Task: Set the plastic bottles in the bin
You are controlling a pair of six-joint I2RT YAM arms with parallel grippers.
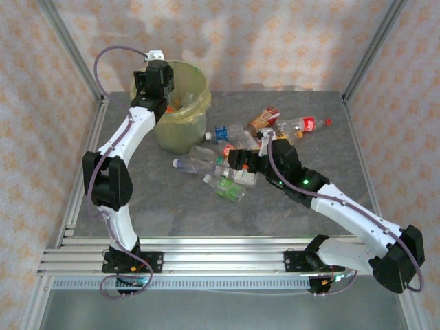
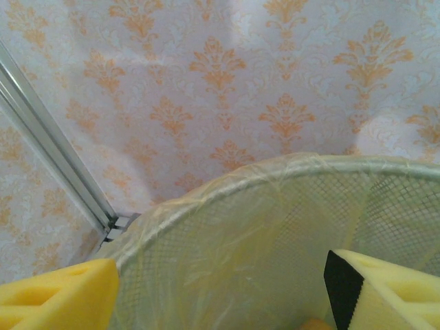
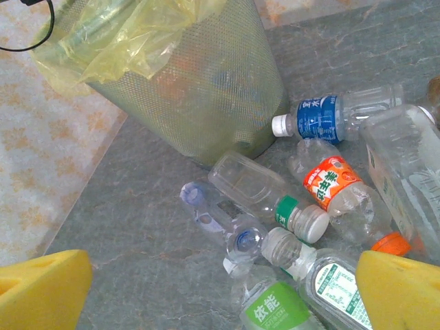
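While the left hand hangs wide open over the bin, the right hand looks closer for the next pick.
It's spread wide and empty, directly above the plastic bottles piled mid-tabletop beside the bin.

The mesh bin, lined with a yellow-green bag, stands on the grey desk. A blue-labelled bottle lies with its white cap just beside the bin's wall. Nearer the camera, an orange-labelled bottle and a clear bottle with a green band lie side by side. A green-labelled bottle lies at the lower edge. Two yellow fingers sit in the bottom corners, wide apart, with nothing gripped.
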